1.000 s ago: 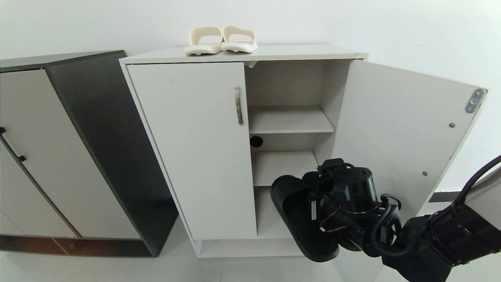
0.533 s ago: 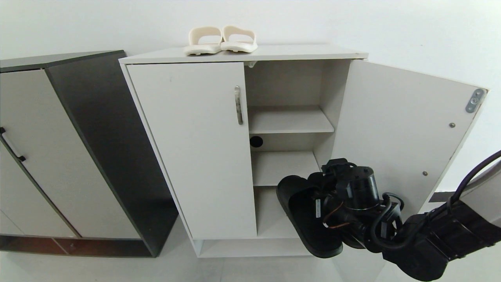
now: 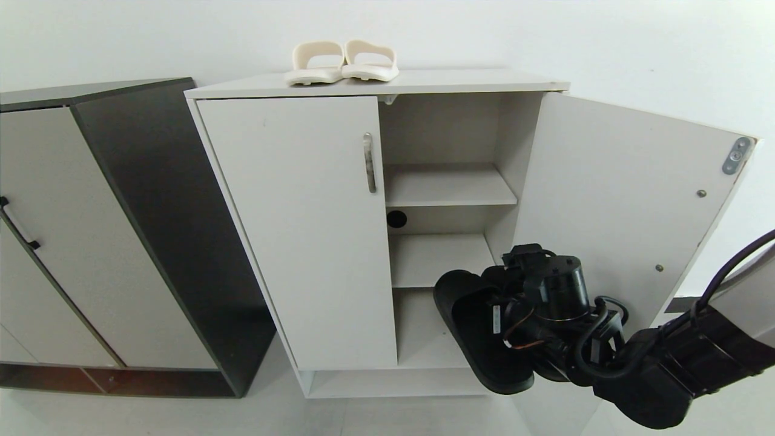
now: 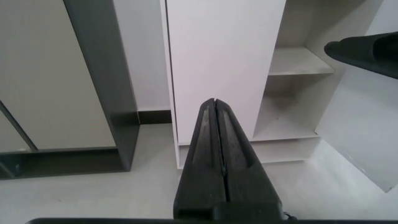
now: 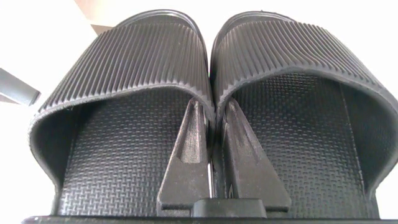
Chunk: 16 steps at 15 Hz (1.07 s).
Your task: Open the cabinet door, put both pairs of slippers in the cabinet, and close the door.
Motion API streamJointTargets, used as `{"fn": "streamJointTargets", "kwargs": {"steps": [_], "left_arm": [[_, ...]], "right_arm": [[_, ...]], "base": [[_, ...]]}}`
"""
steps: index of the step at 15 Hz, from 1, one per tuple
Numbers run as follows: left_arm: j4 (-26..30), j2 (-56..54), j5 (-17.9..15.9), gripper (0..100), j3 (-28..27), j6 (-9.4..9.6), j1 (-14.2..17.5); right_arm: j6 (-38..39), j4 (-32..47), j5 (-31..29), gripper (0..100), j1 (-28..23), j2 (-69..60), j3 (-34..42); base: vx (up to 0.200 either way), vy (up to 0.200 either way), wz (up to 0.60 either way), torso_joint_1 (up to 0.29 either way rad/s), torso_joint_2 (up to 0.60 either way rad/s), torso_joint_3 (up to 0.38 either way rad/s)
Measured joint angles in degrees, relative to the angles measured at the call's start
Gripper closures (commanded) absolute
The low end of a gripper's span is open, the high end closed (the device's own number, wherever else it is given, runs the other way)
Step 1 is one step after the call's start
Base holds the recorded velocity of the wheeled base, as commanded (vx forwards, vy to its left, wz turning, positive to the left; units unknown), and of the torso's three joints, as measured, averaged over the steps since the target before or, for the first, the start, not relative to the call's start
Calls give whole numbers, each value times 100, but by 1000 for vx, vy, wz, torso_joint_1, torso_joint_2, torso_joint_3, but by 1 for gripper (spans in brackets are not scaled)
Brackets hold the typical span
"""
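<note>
White wall (image 3: 636, 42), pale floor (image 3: 181, 418); white cabinet (image 3: 303, 242) mid-frame, R door (image 3: 611, 200) swung open.
Lower right: right gripper (image 5: 210, 107) pinches black slippers (image 3: 484, 345) tog. before bottom shelf (image 3: 418, 339); left gripper (image 4: 215, 106) fingers pressed tog., empty; cream slippers (image 3: 342, 62) atop cabinet, top centre.

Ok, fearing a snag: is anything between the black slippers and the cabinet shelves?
Nothing visible: the door stands wide open, and the black slippers in the right gripper hang just before the shelves.

black slippers (image 5: 124, 81): matt ribbed rubber | cabinet (image 3: 303, 230): smooth matt white laminate | handle (image 3: 368, 162): brushed metal
</note>
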Motion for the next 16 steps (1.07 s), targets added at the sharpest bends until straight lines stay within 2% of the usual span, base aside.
{"fn": "streamJointTargets", "kwargs": {"steps": [11,16], "left_arm": [[0,2,1,100,0,-2,0],[0,5,-7,100,0,0,0]], "right_arm": [[-4,0,-5,100,-121,20,22],[49,-249,9,100,266,277,-191]], "base": [[0,0,0,0,0,0],[0,0,0,0,0,0]]}}
